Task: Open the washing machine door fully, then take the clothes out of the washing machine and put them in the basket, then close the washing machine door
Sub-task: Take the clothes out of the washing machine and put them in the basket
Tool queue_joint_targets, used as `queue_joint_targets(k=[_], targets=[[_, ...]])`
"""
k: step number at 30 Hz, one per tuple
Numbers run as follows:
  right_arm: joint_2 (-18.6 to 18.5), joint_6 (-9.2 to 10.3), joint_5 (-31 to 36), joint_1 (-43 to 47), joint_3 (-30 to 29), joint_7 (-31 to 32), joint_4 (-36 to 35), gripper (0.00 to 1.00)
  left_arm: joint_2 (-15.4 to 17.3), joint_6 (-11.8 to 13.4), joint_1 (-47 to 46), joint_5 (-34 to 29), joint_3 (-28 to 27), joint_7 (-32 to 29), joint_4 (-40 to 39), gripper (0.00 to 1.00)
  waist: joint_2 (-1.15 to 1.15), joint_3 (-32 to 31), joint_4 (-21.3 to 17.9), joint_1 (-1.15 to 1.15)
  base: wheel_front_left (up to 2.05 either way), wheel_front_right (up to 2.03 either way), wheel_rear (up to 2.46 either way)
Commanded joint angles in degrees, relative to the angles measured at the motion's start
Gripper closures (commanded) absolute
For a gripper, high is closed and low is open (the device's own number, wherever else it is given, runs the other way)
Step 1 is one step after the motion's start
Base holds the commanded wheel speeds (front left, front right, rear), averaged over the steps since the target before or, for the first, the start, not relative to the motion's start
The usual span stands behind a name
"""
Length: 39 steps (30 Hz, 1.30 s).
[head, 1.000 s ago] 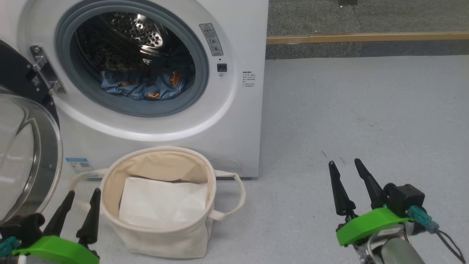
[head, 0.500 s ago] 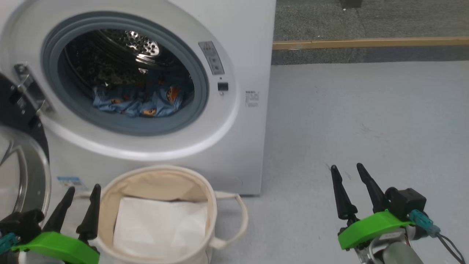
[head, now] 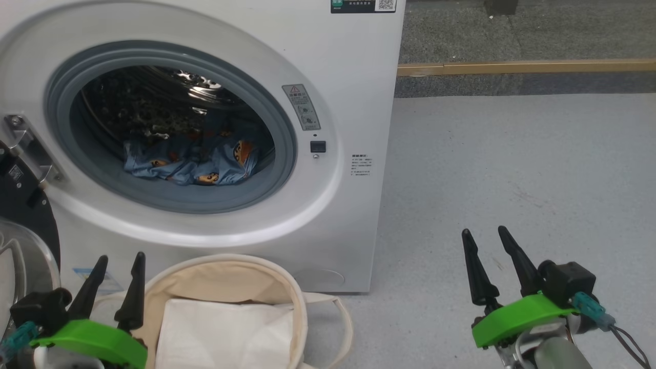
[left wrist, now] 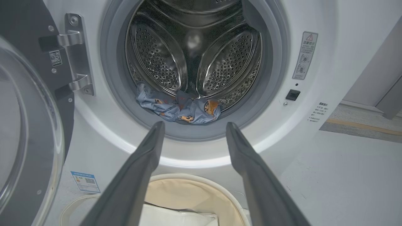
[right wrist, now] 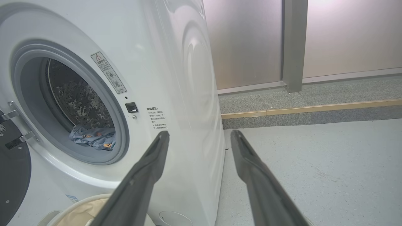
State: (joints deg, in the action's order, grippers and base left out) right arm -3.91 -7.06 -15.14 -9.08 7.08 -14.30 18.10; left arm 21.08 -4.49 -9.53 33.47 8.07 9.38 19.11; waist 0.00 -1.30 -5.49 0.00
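Across the last second the whole head view shifts. The washing machine (head: 353,102) now sits lower in it and the basket (head: 230,258) has sunk to the bottom edge, so it is the camera that has lifted and nothing on the floor (head: 512,169) has moved. That brings the drum mouth toward the middle of the view, which reads as lining up for the reach inside. The washing machine door (left wrist: 34,141) already hangs swung wide to the left. The light blue printed clothes (head: 192,161) lie bunched at the front of the perforated drum (left wrist: 157,53), not yet taken out, and only the white sheet (head: 225,333) is in the basket. The left hand (head: 121,258) has its fingers spread wide and empty, touching nothing, just beside the basket's left rim and pointed at the drum mouth. The right hand (head: 484,231) is likewise spread and empty over bare floor, well right of the machine.
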Motion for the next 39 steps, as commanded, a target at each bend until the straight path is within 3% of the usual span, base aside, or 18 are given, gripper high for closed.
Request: queue_joint_targets(k=[1,11,23,32,39], targets=[[0.3,-0.43,0.3,-1.9,1.4,-0.7,-1.9,0.0,1.7,0.6,-3.2,-0.8,-2.4,0.9,-1.0,0.0,0.0,0.0,0.0,0.0,0.0,0.0,0.0],[0.2,-0.43,0.1,-1.9,1.6,-0.7,-2.2,0.0,1.5,1.8,-3.9,-1.6,-1.8,1.5,0.5,0.0,0.0,0.3,0.1,0.0,0.0,0.0,0.0],[0.1,-0.43,-0.4,-3.5,2.6,-0.7,-2.7,0.0,1.0,3.5,-13.3,-5.4,2.0,-0.1,10.2,0.0,0.0,3.1,-1.3,0.0,0.0,0.0,0.0],[-0.1,-0.43,-0.1,-6.1,2.3,-0.7,-5.4,0.0,1.7,4.9,-26.1,-9.4,5.1,-3.3,19.1,0.0,0.0,10.8,-2.4,0.0,0.0,0.0,0.0],[0.0,-0.43,0.1,-8.9,1.7,-0.7,-7.9,0.0,2.2,8.0,-38.4,-15.1,8.9,-5.7,27.4,0.0,0.0,18.0,-3.0,0.0,0.0,0.0,0.0]])
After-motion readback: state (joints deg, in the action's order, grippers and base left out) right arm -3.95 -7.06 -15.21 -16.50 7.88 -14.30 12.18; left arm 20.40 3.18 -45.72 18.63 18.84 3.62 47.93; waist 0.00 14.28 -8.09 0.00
